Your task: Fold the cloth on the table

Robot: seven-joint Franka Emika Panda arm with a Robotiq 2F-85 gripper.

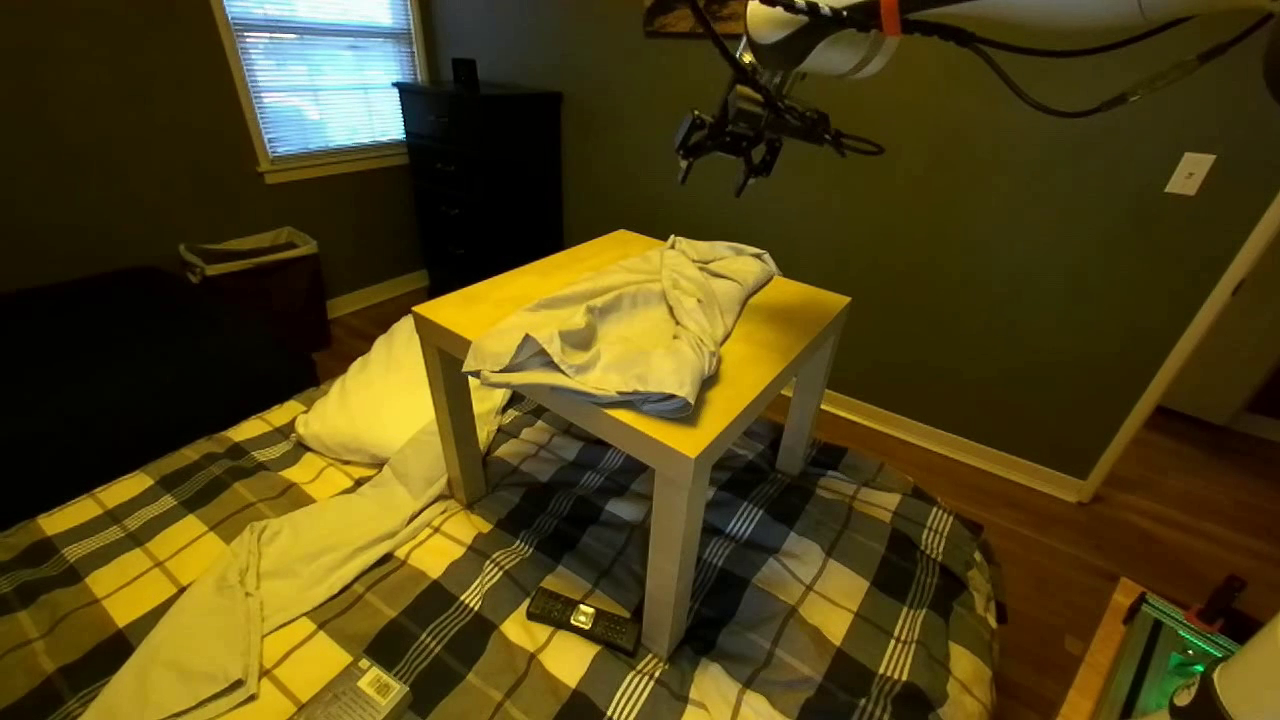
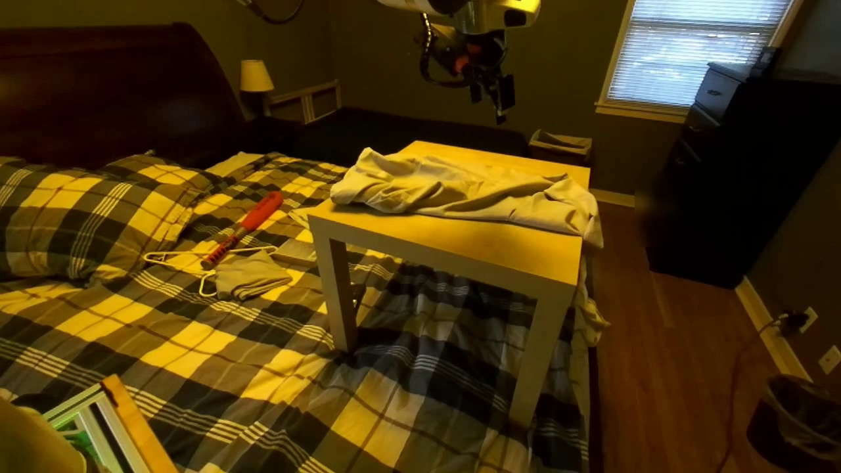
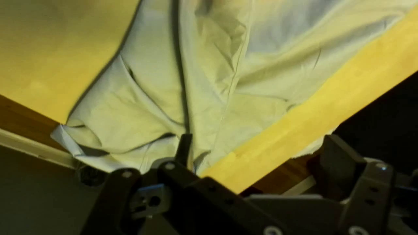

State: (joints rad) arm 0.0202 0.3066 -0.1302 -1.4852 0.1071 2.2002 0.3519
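The wrinkled pale cloth [image 1: 620, 330] lies bunched in a long band across the yellow top of the table [image 1: 545, 285]. Part of it droops over an edge of the tabletop [image 2: 453, 240], where folds of the cloth [image 2: 460, 190] show in an exterior view. Well above the table hangs my gripper [image 1: 712, 186], apart from the fabric, its fingers spread. From the wrist, the cloth [image 3: 267, 71] has several creases and a loose corner reaching past the table edge. The jaws of the gripper [image 3: 258, 137] stand wide with nothing held between them.
The table stands on a bed with a plaid blanket [image 1: 840, 590]. A cream pillow [image 1: 375, 400], a pale fabric strip [image 1: 310, 560] and a remote [image 1: 583, 620] lie around its legs. A red bat [image 2: 243, 230] and folded grey cloth [image 2: 253, 274] lie on the bed. A dark cabinet [image 1: 485, 180] stands behind.
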